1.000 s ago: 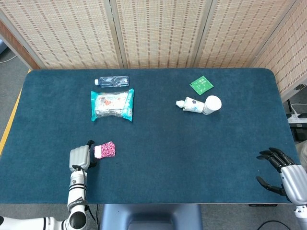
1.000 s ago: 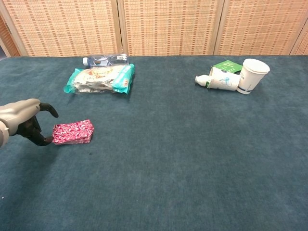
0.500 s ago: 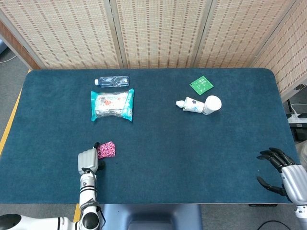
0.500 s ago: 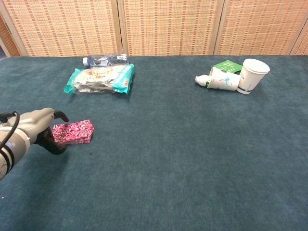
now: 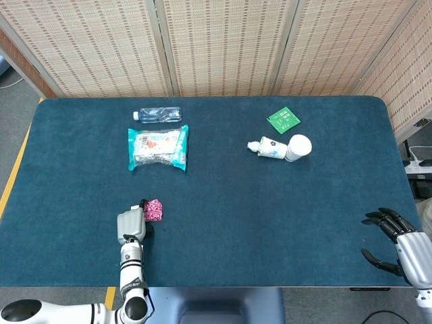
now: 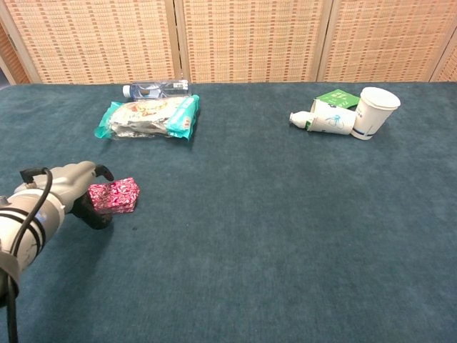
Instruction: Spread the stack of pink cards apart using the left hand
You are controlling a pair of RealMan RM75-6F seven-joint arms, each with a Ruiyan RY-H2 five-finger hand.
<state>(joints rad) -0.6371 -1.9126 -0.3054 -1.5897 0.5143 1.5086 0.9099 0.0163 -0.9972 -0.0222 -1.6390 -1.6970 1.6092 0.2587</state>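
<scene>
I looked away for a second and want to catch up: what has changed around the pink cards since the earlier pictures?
The left robot hand has slid rightward and now covers the left part of the stack of pink cards, its fingers at the stack's left end. Whether it grips them cannot be told. The stack looks unmoved and not yet spread. The right robot hand, snack pack, bottle and cups stayed put.

Head view looks steeply down from above, chest view low and forward; both share the table (image 5: 270,216).
</scene>
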